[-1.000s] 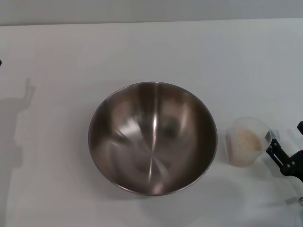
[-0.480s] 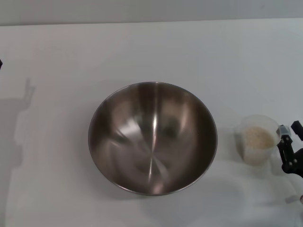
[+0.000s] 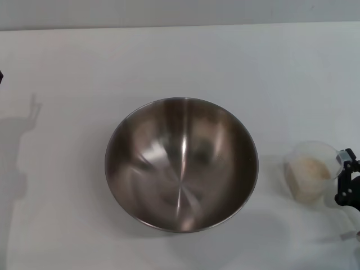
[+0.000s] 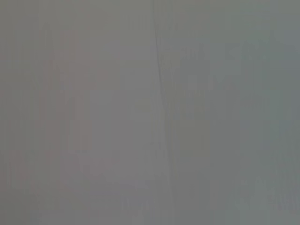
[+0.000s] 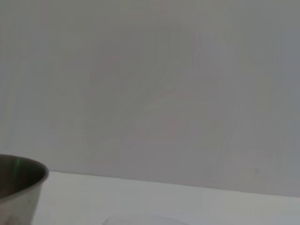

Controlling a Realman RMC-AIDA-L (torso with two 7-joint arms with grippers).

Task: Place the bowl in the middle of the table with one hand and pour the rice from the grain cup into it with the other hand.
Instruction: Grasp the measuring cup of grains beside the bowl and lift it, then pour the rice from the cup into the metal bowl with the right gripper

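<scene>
Cup: clear plastic, upright, to the right of the bowl and apart from it, holding rice as a pale mass in its lower part. Right claw at the cup's outer side, fingers around the handle; judged pinching the cup, though the contact is partly cut off by the frame edge. Whether the cup rests on the desk or is just raised cannot be told.

Step in hand, as judged: carry cup to bowl and pour. Keep it level in transit, bring the lip over the bowl's rim toward centre, tip slowly so grains fall inside.

Bowl: steel, empty, mid-desk. Left claw: not in view; only a shadow left of the bowl.

Desk: plain white, flat. Pale wall beyond the bowl.
</scene>
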